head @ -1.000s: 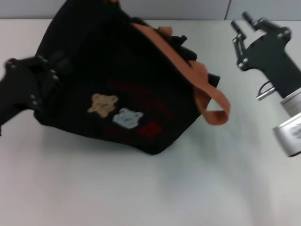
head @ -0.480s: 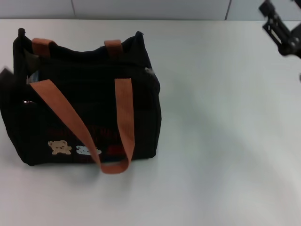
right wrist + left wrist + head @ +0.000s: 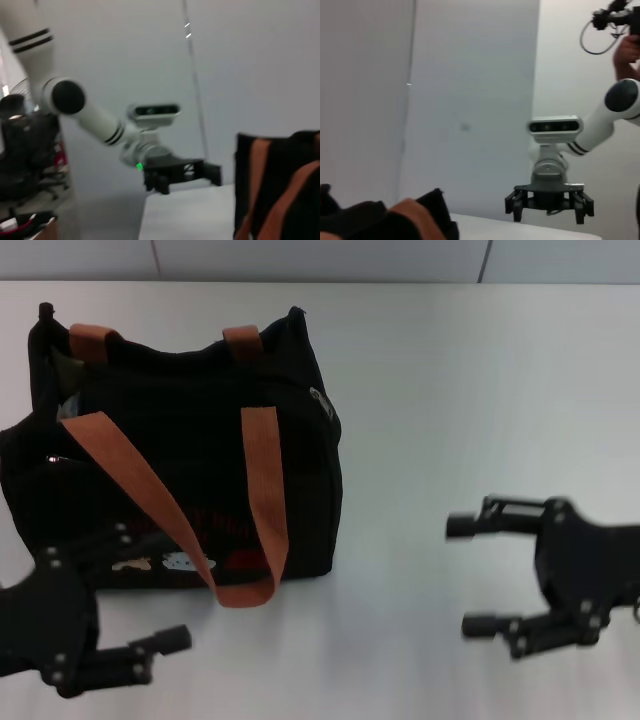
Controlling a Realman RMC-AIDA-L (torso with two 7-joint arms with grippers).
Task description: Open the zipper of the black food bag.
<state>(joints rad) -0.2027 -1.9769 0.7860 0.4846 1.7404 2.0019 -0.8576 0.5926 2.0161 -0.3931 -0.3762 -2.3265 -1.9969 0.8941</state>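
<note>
Bag: the black food bag (image 3: 190,455) stands upright on the white table (image 3: 470,390), on the robot's left side
Zipper: the zipper (image 3: 320,400) runs along the top; the top looks partly gaping, but I cannot tell for sure
Left gripper (image 3: 150,615): low near the bag's front, fingers spread, holding nothing
Right gripper (image 3: 470,575): well away from the bag, fingers spread, holding nothing
Left to do: nobody holds the pull tab
</note>
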